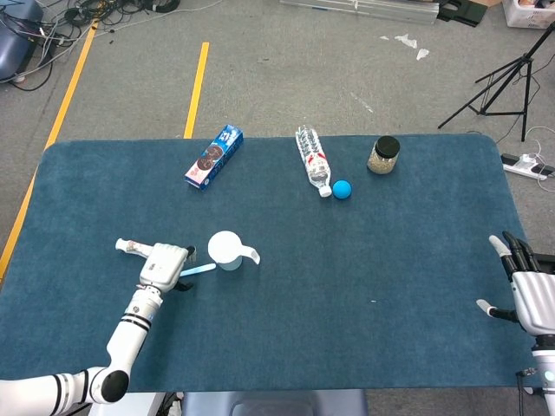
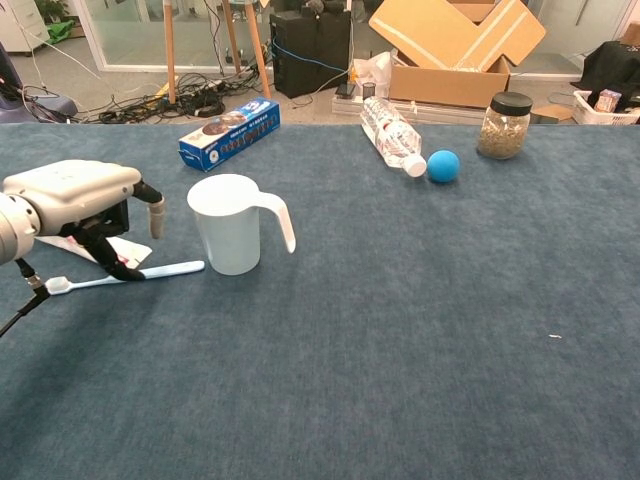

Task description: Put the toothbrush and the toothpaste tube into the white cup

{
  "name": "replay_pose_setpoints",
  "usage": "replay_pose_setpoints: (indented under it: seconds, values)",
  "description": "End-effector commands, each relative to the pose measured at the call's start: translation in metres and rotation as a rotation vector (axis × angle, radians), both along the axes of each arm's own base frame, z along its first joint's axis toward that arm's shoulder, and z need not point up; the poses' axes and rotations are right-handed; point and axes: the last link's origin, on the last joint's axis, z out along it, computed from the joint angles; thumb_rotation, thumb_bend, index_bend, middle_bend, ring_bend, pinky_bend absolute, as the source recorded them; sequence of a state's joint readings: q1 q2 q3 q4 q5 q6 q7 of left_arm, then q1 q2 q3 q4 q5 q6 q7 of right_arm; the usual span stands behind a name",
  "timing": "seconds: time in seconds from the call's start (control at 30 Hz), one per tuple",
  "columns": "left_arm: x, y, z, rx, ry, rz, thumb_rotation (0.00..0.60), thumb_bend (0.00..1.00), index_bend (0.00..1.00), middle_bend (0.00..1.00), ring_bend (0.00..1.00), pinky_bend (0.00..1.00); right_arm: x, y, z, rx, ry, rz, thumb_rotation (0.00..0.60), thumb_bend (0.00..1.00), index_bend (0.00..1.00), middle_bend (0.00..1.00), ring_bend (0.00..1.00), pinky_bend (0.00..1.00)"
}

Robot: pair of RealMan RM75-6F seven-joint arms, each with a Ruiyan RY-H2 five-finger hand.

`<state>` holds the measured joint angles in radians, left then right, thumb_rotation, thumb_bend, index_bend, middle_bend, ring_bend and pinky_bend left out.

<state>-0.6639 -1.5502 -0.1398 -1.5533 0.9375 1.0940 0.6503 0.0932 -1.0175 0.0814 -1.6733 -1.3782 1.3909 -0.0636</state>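
Observation:
The white cup (image 1: pixel 225 249) (image 2: pixel 227 223) stands upright at the table's left centre, handle to the right. A light blue toothbrush (image 1: pixel 199 270) (image 2: pixel 150 272) lies flat just left of it, head pointing left. The toothpaste tube (image 1: pixel 128 246) (image 2: pixel 128 249) lies behind the brush, mostly hidden under my left hand (image 1: pixel 165 263) (image 2: pixel 82 196). That hand hovers over both with fingers apart, its thumb reaching down onto the brush handle. It holds nothing. My right hand (image 1: pixel 529 290) rests open at the table's right edge, seen only in the head view.
A blue cookie box (image 1: pixel 213 156) (image 2: pixel 230 133) lies behind the cup. A water bottle (image 1: pixel 313 159) (image 2: pixel 391 135) on its side, a blue ball (image 1: pixel 342 189) (image 2: pixel 443 165) and a black-lidded jar (image 1: pixel 383 154) (image 2: pixel 504 125) sit along the far side.

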Motion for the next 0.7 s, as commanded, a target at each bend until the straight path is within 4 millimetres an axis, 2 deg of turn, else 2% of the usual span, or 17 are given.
replay_pose_setpoints:
  seconds: [0.03, 0.7]
  values:
    - [-0.003, 0.005, -0.005, 0.009, 0.000, 0.027, 0.600, 0.03, 0.45, 1.00, 1.00, 1.00, 0.000, 0.000, 0.000, -0.001, -0.001, -0.001, 0.600, 0.00, 0.03, 0.03, 0.06, 0.50]
    - [-0.020, 0.022, -0.016, -0.011, -0.069, 0.135, 0.600, 0.03, 0.51, 1.00, 1.00, 1.00, -0.001, 0.000, 0.002, -0.005, -0.003, -0.003, 0.600, 0.00, 0.03, 0.03, 0.06, 0.50]
